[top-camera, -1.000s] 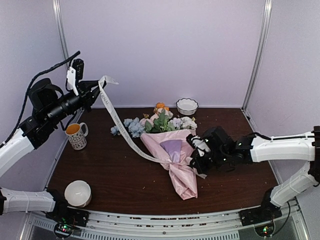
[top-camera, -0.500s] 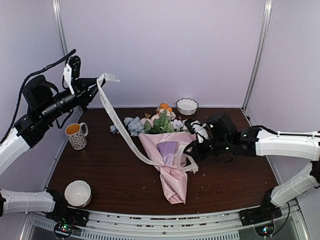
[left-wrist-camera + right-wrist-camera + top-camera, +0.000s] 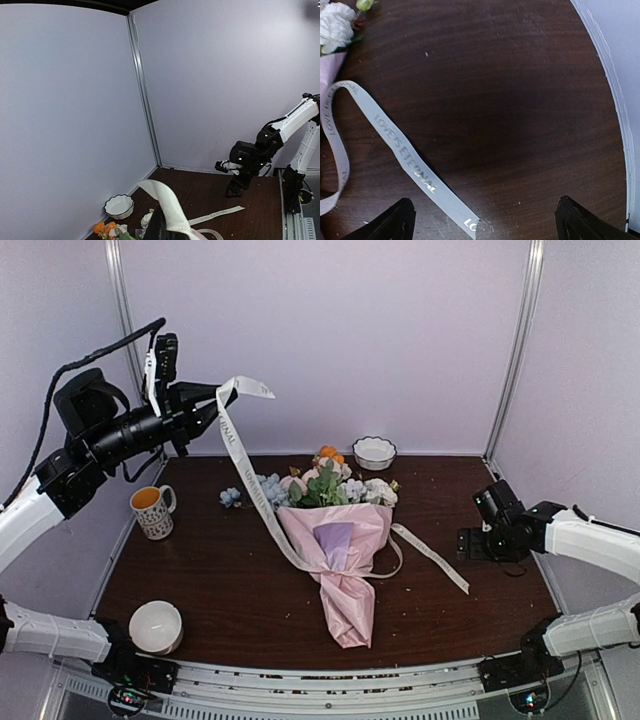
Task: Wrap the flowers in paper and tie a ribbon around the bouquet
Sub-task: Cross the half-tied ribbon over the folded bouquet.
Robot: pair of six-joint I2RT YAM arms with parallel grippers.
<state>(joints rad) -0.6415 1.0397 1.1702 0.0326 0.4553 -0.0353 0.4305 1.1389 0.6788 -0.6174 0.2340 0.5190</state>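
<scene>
**Bouquet [image 3: 338, 540] mid-worktop, ribbon [image 3: 243, 472] up in left hand [image 3: 212, 402], right hand [image 3: 466, 543] open**

- Bouquet lies flat near the centre of the worktop [image 3: 220, 580]. Blooms point to the far wall, the tapered end to the near edge.
- Paper [image 3: 347, 592] is a pink-lilac cone, crinkled and pinched tight toward the tail.
- Flowers [image 3: 325, 483] fan out of the wide end: white, pale blue, pink and orange, plus green leaves.
- Ribbon passes around the cone about halfway down. One run climbs up and left, off the worktop, to the left hand. The other run loops out on the right side and lies flat on the worktop, its end near the right hand. Printed lettering shows in the right wrist view [image 3: 400, 150].
- Left hand: clamped on the ribbon, held high over the far-left part of the worktop. A short ribbon end sticks out past the fingertips [image 3: 167, 207].
- Right hand: fingers wide apart, low over the right side of the worktop and well clear of the bouquet. The ribbon's cut end lies on the wood below the gap [image 3: 487, 222].
- Also there: patterned mug [image 3: 153, 510] on the left, white bowl [image 3: 156, 625] near-left, scalloped bowl [image 3: 374, 451] at the back behind the blooms.
</scene>
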